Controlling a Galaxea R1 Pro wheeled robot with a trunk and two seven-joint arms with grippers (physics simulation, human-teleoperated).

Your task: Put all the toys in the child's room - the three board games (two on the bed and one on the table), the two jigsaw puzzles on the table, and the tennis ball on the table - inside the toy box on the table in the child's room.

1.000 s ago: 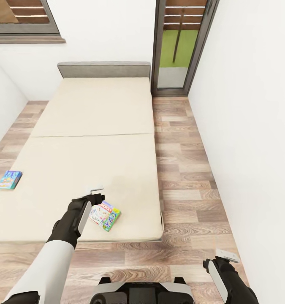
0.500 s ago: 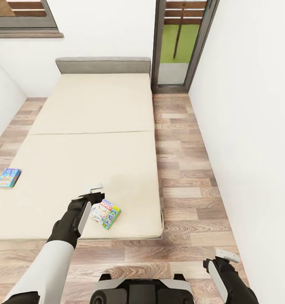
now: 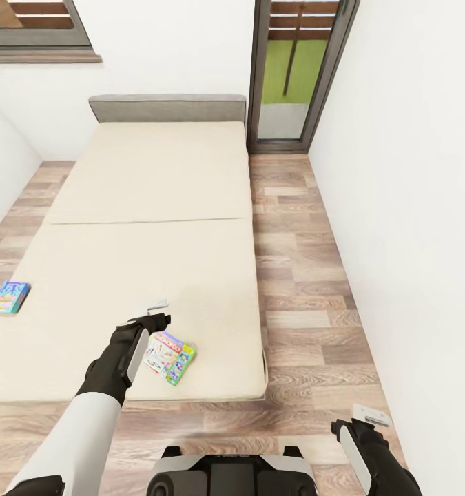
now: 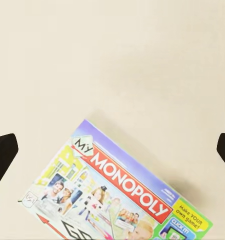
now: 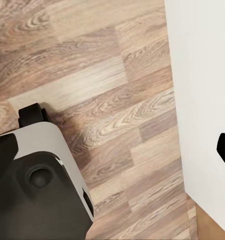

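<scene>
A green-edged "My Monopoly" board game (image 3: 171, 356) lies flat on the cream bed (image 3: 149, 207), near its front right corner. My left gripper (image 3: 153, 312) hovers just above and beside the box's far left edge, open and empty. In the left wrist view the box (image 4: 117, 195) lies below the widely spread fingertips (image 4: 2, 152). A blue board game (image 3: 8, 296) rests at the bed's left edge. My right gripper (image 3: 367, 417) hangs open over the wood floor by the right wall, holding nothing.
The bed's grey headboard (image 3: 167, 109) stands against the far wall, next to a glass door (image 3: 294, 76). A strip of plank floor (image 3: 294, 262) runs between the bed and the white right wall (image 3: 411, 207). My base (image 5: 37, 185) sits at the bed's foot.
The whole view has shifted a little, so the camera moved. The games lie as before on the bed and both arms keep their pose.
</scene>
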